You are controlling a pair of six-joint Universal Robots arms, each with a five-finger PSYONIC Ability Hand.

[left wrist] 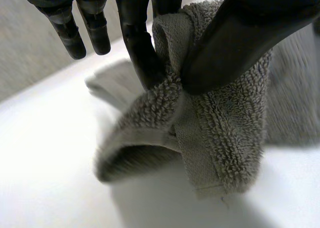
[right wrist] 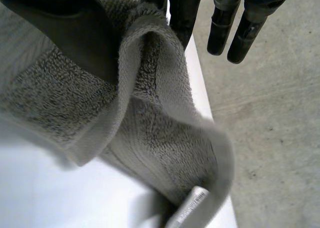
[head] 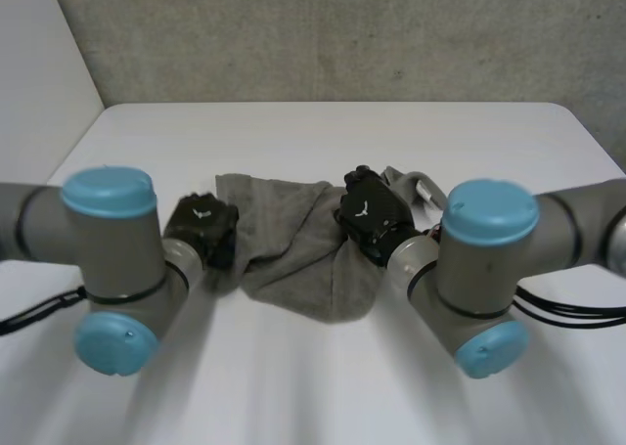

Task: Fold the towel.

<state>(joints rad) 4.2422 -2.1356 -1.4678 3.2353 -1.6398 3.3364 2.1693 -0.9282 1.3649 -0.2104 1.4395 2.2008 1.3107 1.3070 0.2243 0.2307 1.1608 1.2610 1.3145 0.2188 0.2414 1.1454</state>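
The towel (head: 293,240) is found bunched and creased near the middle of the surface (head: 323,132), raised slightly at both ends. Its left end is pinched at the edge between thumb and finger of the left hand (head: 201,228). Its right end, near the sewn label (right wrist: 192,208), is gripped likewise by the right hand (head: 372,215). No flat, squared fold is observed. Both grasps are judged secured; spreading, folding over and release are judged outstanding.
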